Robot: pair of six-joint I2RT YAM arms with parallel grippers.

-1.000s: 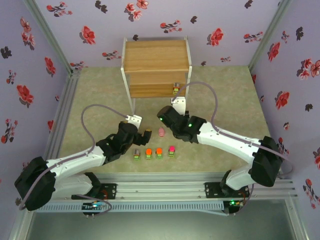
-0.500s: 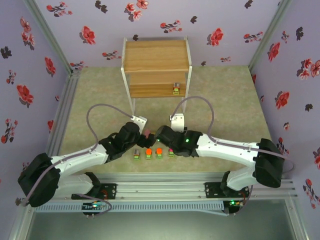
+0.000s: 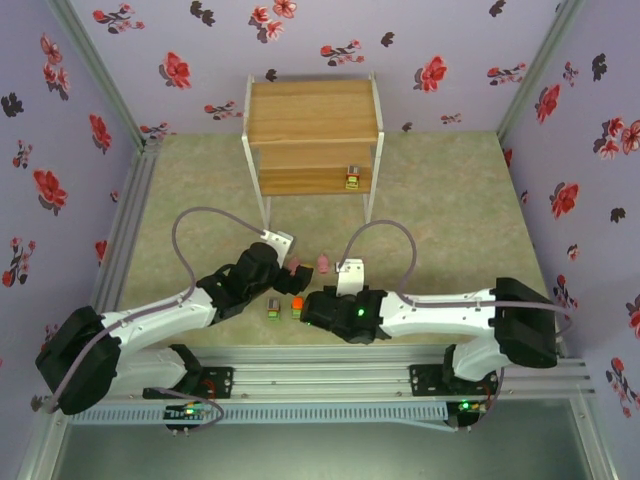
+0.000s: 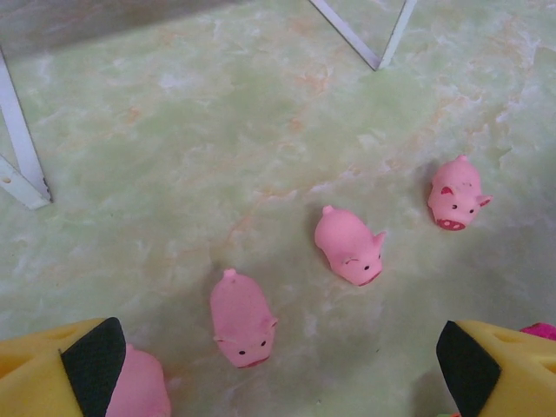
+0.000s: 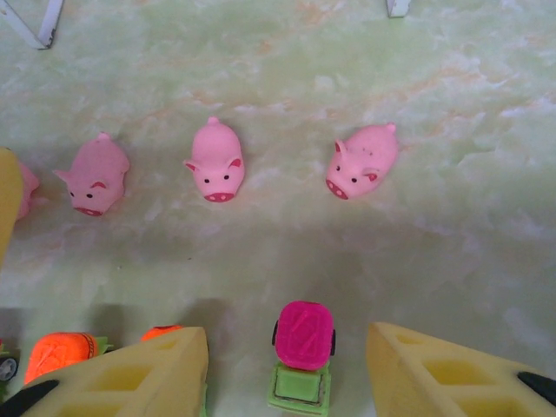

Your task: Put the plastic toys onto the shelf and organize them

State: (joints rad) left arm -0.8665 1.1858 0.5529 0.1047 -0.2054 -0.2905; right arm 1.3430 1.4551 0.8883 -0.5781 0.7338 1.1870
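The shelf (image 3: 312, 122) stands at the back, with one small block toy (image 3: 352, 178) on its lower board. My left gripper (image 4: 278, 382) is open and low over a row of pink pigs: one pig (image 4: 243, 317) lies between its fingers, two more pigs (image 4: 349, 245) (image 4: 456, 193) lie further on, and another pig (image 4: 139, 387) lies below the left fingertip (image 4: 87, 360). My right gripper (image 5: 287, 382) is open and is above a pink-topped block (image 5: 304, 352). Orange-topped blocks (image 5: 61, 356) (image 5: 161, 332) sit to its left. Three pigs (image 5: 217, 161) lie beyond.
White shelf legs (image 4: 360, 35) (image 4: 22, 156) stand just past the pigs. The two grippers are close together near the middle of the table (image 3: 450, 200). Grey-topped and orange-topped blocks (image 3: 273, 308) (image 3: 297, 306) sit between the arms. Floral walls close in the table.
My right gripper has come back from the shelf front toward the near edge and now sits over the row of blocks. My left gripper has stayed nearly in place over the pigs.
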